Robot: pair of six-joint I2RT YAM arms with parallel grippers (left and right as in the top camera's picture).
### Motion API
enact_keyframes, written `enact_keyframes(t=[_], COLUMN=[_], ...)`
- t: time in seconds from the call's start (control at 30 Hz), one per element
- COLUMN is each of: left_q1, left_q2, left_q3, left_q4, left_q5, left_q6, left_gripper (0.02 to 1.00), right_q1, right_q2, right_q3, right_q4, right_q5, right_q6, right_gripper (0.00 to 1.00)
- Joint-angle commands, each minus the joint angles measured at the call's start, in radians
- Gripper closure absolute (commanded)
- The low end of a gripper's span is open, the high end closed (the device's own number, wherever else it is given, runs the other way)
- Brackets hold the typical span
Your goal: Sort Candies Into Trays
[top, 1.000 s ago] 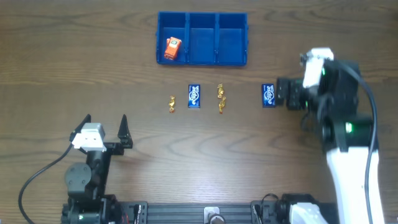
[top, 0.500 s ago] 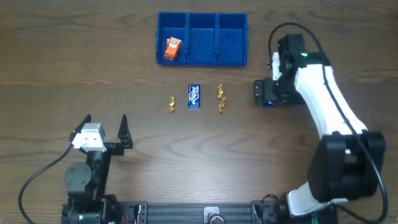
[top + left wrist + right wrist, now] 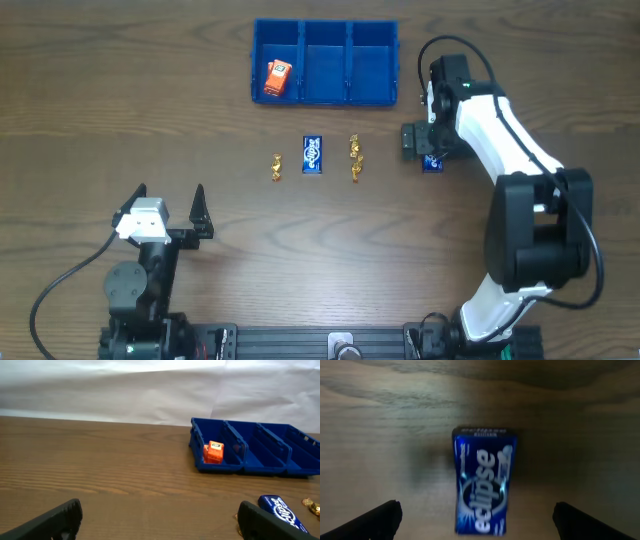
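At the tabletop's (image 3: 90,110) near edge, at eight o'clock, the left hand (image 3: 170,195) is resting spread and empty, likely parked clear. Farther out, gold foil-wrapped candies (image 3: 277,166) and a blue rectangular mint packet (image 3: 312,154) are lying in a row. At two o'clock the right hand (image 3: 477,517) is hovering spread astride a second blue packet (image 3: 483,480), apparently lining up to pinch it. At twelve o'clock the blue three-compartment plastic tray (image 3: 324,65) is holding two orange wrapped candies (image 3: 279,78) in its nine-o'clock compartment.
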Motion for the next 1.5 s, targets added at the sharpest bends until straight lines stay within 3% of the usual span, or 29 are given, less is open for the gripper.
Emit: enact_keyframes(t=[0.03, 0.93, 1.37, 1.5], left_q1=[0.003, 0.003, 0.003, 0.003], left_q2=[-0.006, -0.006, -0.006, -0.006], left_q3=[-0.019, -0.019, -0.019, -0.019], left_q4=[-0.035, -0.035, -0.035, -0.035], left_q5=[0.021, 0.021, 0.021, 0.021], left_q6=[0.007, 0.007, 0.007, 0.007], left_gripper=[0.02, 0.02, 0.02, 0.02], right_q1=[-0.011, -0.017, -0.016, -0.016], right_q2=[0.044, 0.092, 0.096, 0.096], right_q3=[0.012, -0.021, -0.021, -0.021], right_q4=[0.036, 0.082, 0.084, 0.082], right_q5=[0.017, -0.002, -0.014, -0.015], right_q6=[0.01, 0.009, 0.01, 0.01], right_gripper=[0.025, 0.176, 0.527, 0.704])
